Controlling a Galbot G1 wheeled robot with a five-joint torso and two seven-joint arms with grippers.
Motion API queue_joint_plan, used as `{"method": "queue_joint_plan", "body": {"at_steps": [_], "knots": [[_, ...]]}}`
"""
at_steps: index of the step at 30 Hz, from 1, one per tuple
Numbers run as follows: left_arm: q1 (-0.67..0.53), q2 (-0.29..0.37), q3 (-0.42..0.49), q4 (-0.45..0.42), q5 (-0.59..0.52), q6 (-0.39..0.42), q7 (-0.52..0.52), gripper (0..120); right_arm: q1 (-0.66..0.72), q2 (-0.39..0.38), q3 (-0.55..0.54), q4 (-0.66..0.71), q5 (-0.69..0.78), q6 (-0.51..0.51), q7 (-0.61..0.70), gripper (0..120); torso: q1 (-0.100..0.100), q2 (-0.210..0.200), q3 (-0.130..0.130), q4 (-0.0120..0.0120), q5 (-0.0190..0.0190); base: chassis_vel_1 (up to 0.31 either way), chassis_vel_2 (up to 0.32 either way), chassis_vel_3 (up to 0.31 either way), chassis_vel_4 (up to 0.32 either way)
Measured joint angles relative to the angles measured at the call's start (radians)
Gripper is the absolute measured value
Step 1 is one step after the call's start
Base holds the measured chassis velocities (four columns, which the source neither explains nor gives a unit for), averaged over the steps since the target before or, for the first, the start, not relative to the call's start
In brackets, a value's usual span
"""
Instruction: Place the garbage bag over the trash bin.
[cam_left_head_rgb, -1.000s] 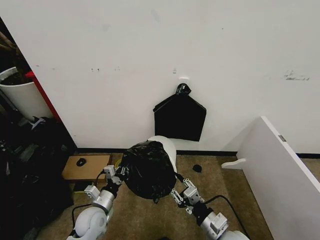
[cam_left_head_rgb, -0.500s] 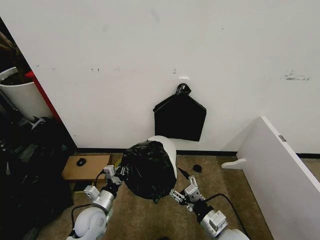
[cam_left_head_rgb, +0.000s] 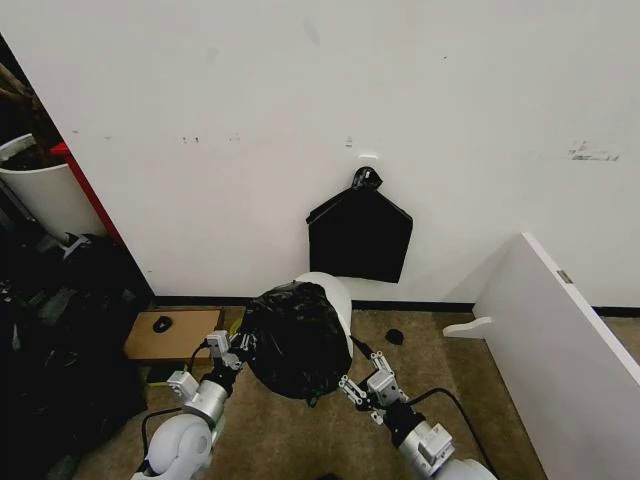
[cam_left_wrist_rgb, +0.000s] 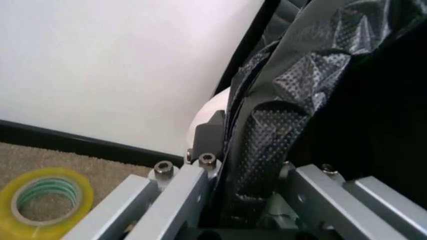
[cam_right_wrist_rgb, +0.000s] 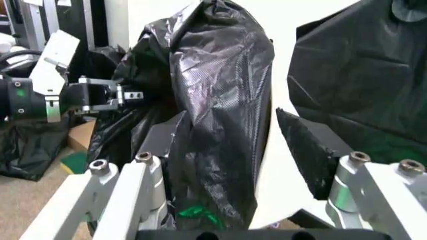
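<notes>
Thin, limp, slippery garbage bag (cam_left_head_rgb: 296, 338) draped over trash bin (cam_left_head_rgb: 334, 290) on floor by wall. Left hand (cam_left_head_rgb: 232, 348) clamped on bag's edge; right hand (cam_left_head_rgb: 362, 385) spread apart, holding nothing. Best pinched at hem.

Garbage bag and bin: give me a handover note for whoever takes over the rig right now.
Left gripper: shut on the garbage bag at the bin's left side.
Right gripper: open beside the bag's lower right, gripping nothing.
Trash bin: on the floor by the wall; the bag drapes over its front, white rim and back bare.
Done: bag is partly over the bin.
Left: cover the rest of the rim and release.
</notes>
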Motion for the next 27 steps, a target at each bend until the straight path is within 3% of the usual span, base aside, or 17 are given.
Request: {"method": "queue_joint_plan", "body": {"at_steps": [22,27], "knots": [[0.009,-0.005,0.001,-0.017,0.000,0.001,0.001,0,0.020,0.017,-0.010,-0.039,-0.028,-0.023,0.001,51,0.000,0.000,0.000,0.0000,0.0001,0.000,0.000,0.000,0.000],[0.013,-0.005,0.000,-0.030,0.000,0.001,0.002,0,0.022,0.019,-0.011,-0.038,-0.027,-0.031,0.001,35,0.000,0.000,0.000,0.0000,0.0001,0.000,0.000,0.000,0.000]]}}
